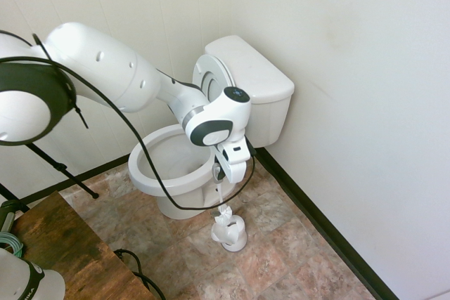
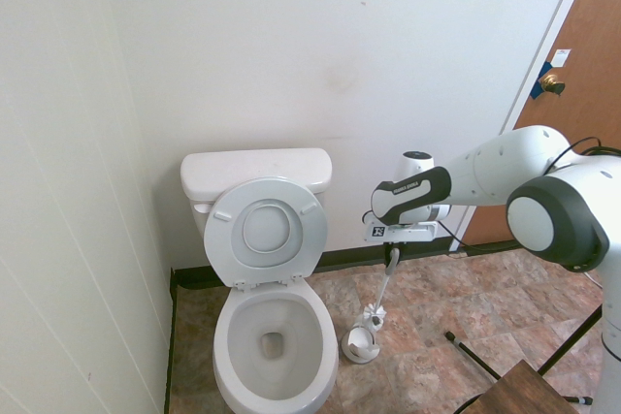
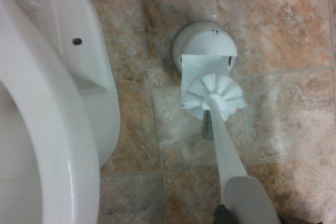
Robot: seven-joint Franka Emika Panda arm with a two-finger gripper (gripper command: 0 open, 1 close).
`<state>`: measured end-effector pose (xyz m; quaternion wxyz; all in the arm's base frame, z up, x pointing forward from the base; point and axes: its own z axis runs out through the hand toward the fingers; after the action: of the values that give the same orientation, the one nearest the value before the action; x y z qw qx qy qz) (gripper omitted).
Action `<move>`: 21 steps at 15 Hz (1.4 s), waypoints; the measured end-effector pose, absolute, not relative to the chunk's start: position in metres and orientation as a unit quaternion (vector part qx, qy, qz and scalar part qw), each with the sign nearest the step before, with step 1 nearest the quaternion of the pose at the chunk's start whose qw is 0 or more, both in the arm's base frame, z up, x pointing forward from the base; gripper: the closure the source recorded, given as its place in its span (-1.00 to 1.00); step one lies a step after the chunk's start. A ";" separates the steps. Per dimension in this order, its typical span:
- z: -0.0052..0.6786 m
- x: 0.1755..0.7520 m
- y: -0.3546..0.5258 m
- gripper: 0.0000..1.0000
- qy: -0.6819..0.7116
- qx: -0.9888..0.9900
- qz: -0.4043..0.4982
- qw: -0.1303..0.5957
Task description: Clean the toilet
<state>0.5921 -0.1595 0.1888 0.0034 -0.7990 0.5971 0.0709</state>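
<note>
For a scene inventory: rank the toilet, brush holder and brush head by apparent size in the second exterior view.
Largest to smallest:
1. toilet
2. brush holder
3. brush head
The last two look close in size, so their order is unsure.

A white brush holder (image 1: 230, 232) stands on the tiled floor (image 1: 281, 244), which is mottled brown and tan with pale grout lines. A white toilet brush (image 3: 214, 97) hangs with its round bristle head just above the holder's open top, its handle slanting upward. The walls (image 2: 320, 46) are plain white, with a dark baseboard (image 1: 323, 226) running along their foot. A brown wooden door (image 2: 572, 94) with a brass knob (image 2: 552, 81) stands at one side. The corner of a dark wooden table (image 1: 67, 244) shows at the near edge of the room.
</note>
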 end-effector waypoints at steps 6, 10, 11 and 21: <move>0.107 0.616 -0.184 1.00 0.608 -0.787 0.105 -0.006; 0.072 0.631 -0.189 1.00 0.612 -0.781 0.120 -0.005; 0.064 0.636 -0.191 1.00 0.614 -0.780 0.122 -0.003; -0.013 0.671 -0.221 1.00 0.636 -0.756 0.156 0.007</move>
<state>0.6709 -0.2209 -0.0129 0.0068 -0.7561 0.6356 0.1561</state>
